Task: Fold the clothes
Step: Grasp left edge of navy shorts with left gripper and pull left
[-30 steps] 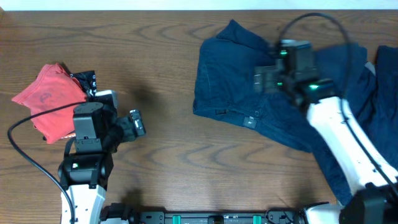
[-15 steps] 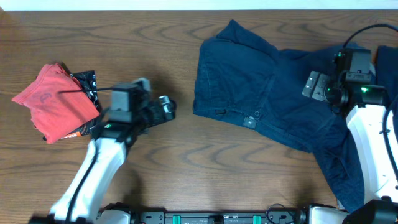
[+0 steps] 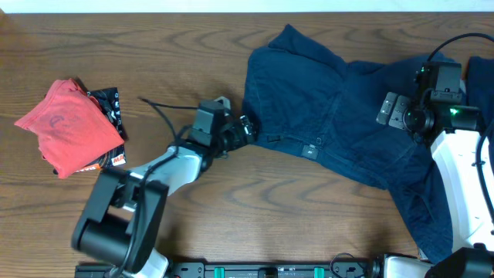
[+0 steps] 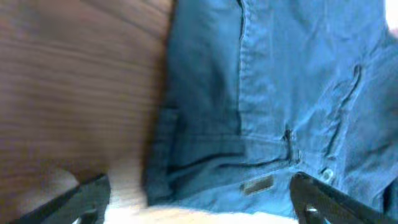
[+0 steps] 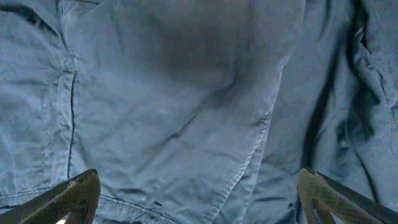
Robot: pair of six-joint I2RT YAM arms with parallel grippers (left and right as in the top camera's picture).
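The navy-blue shorts lie spread on the table at centre right, waistband towards the front left. My left gripper is open at the waistband's left corner; the left wrist view shows the waistband, its button and the cloth edge between the wide-apart fingers. My right gripper is open and hovers over the right part of the shorts. The right wrist view shows flat blue cloth with a seam between its spread fingers. More navy cloth trails under the right arm to the front right.
A folded red garment with a black printed item under it lies at the far left on the wooden table. A pale object sits at the right edge.
My left arm has swung right from beside the red garment to the waistband corner of the shorts. My right gripper has moved right, from the middle of the shorts to their right part.
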